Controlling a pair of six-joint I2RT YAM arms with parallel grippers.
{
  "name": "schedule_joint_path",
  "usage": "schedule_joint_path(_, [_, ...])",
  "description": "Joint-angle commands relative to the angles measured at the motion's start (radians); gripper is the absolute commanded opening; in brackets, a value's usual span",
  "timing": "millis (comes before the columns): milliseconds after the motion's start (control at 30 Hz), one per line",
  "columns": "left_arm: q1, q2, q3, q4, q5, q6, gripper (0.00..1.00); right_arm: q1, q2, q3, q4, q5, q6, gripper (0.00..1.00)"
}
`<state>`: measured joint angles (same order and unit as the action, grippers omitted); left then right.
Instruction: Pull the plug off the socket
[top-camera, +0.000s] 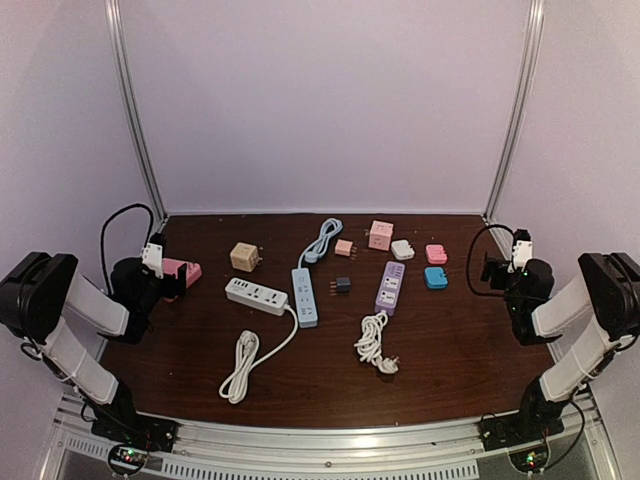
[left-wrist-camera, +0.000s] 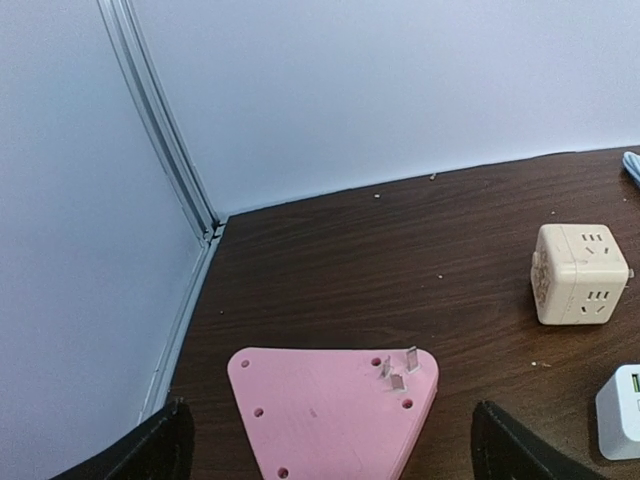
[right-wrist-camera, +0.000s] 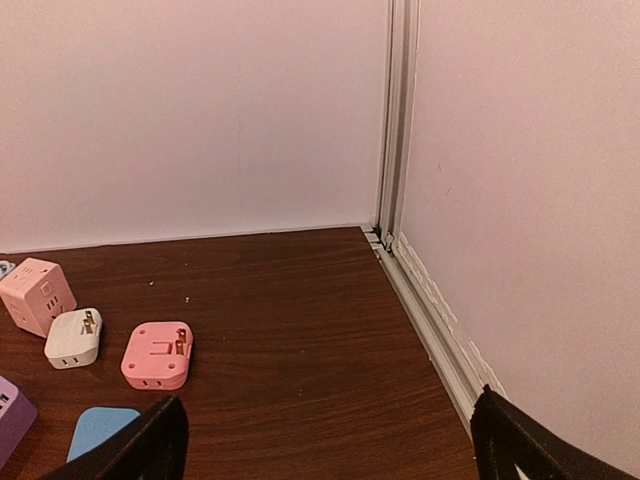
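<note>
Nearest, both arms sit folded at the side edges of the table (top-camera: 450, 385), well apart from each other. The left gripper (left-wrist-camera: 330, 452) hangs with its jaws spread wide and nothing between them, low over a pink triangular adapter (left-wrist-camera: 320, 410) that lies prongs-up near the left wall. The right gripper (right-wrist-camera: 335, 455) is likewise released and holds nothing, close to the right wall. Toward the front middle lie two coiled white cords. One cord (top-camera: 240, 366) runs from the white power strip (top-camera: 256, 296); the other cord (top-camera: 374, 342) runs from the purple power strip (top-camera: 390, 287), its loose plug end (top-camera: 390, 367) resting on the wood. Between those strips lies the blue power strip (top-camera: 304, 296), its blue cable (top-camera: 322, 240) curling toward the back. A small black plug (top-camera: 343, 284) sits between the blue and purple strips, near both but apart from them; whether any plug is seated in a socket cannot be told from above. Farther back are a blue adapter (top-camera: 436, 278), a beige cube socket (left-wrist-camera: 583, 272), a small pink plug (top-camera: 343, 247), a pink adapter (right-wrist-camera: 157, 355), a white adapter (right-wrist-camera: 73, 338) and a pink cube (right-wrist-camera: 37, 295).
</note>
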<state>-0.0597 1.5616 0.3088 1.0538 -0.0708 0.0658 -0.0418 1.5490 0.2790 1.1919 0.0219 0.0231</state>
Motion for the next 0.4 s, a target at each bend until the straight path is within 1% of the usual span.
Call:
schedule_joint_path(0, [0.003, 0.005, 0.015, 0.046, -0.012, -0.006, 0.98, -0.003, 0.008, 0.006, 0.003, -0.051, -0.009, 1.00])
schedule_joint_path(367, [0.004, 0.005, 0.014, 0.048, -0.014, -0.006, 0.98, -0.003, 0.008, 0.009, -0.003, -0.060, -0.038, 1.00])
